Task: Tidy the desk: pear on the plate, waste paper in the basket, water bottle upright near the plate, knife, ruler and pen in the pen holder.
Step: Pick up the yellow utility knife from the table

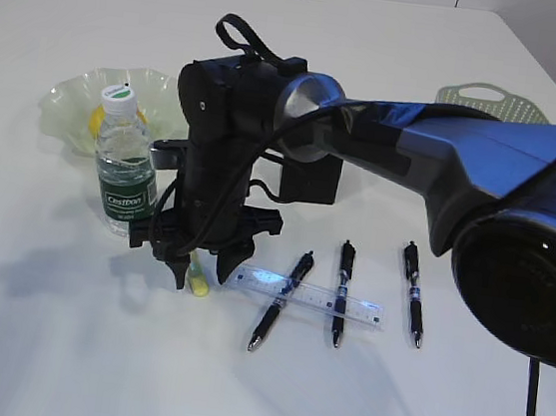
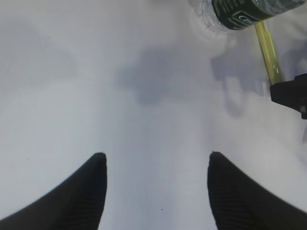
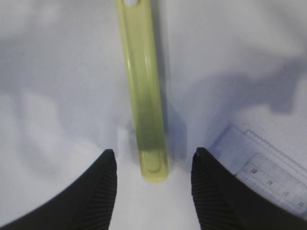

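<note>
A plain white bench (image 1: 42,342) fills the scene, with pale wall panels behind it. At the back left sits the pale green ruffled plate (image 1: 75,95), something yellow lying in it behind the water bottle (image 1: 125,166), which stands upright just in front of the plate. The sage-green basket (image 1: 491,100) shows at the far right edge, mostly hidden by the arm. A black box-shaped pen holder (image 1: 311,180) stands behind the arm's wrist.

The right gripper (image 1: 206,265) points down at the bench, its fingers (image 3: 103,187) spread apart on either side of the end of the slim yellow utility knife (image 3: 144,96), which lies flat; the fingers are not closed on it. The clear ruler (image 1: 308,297) lies just to the knife's right, resting across two of the three black pens (image 1: 280,301), with the third pen apart at the right.

The left gripper (image 2: 156,191) hovers over bare bench with its fingers apart and empty, the bottle's base and the knife near the top of its view.
</note>
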